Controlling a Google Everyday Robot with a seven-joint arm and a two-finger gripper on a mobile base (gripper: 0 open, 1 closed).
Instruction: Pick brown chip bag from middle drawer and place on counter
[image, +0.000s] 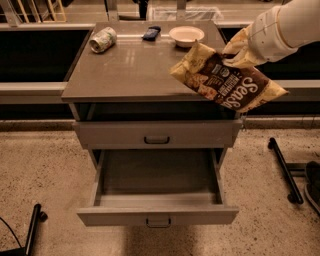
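My gripper (236, 51) is at the upper right, shut on the top edge of the brown chip bag (228, 83). The bag hangs tilted, its dark face with white lettering toward the camera, over the right front corner of the counter (132, 67) and above its surface. The middle drawer (115, 215) is pulled wide open at the bottom of the cabinet, and nothing shows inside it. The white arm reaches in from the upper right.
On the counter's back edge lie a green-white can (102, 39) on its side, a small dark object (151, 33) and a pale bowl (186, 35). A grey drawer front (200, 134) sits above the open drawer. Black stand legs stand on the floor at right (284, 170) and lower left (33, 229).
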